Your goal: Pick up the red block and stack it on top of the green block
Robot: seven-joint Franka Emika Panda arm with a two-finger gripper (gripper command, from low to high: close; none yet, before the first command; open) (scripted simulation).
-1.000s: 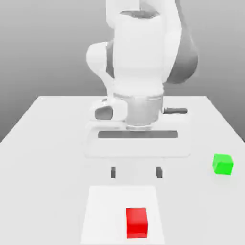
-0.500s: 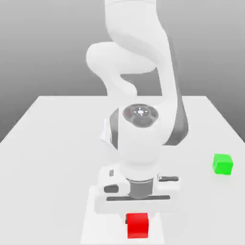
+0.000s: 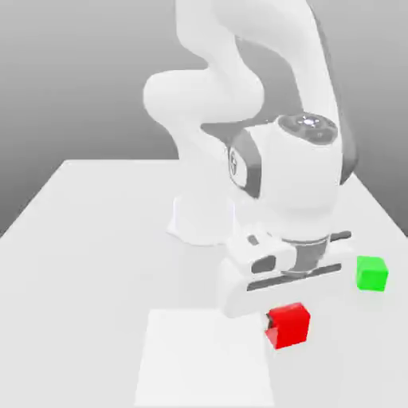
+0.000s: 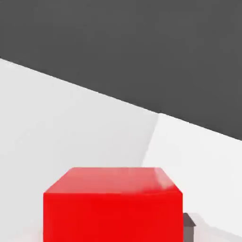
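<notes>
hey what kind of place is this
A simulated robot workspace: a plain white table against a blank grey backdrop, one white arm, and just a red block and green block.

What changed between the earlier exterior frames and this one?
The gripper dropped from above the table onto the red block, closed its fingers on it and lifted it off the pale square mat. It now carries the block toward the exterior view's right, in the direction of the green block. The green block kept its spot on the table, and the mat did not shift.
</notes>
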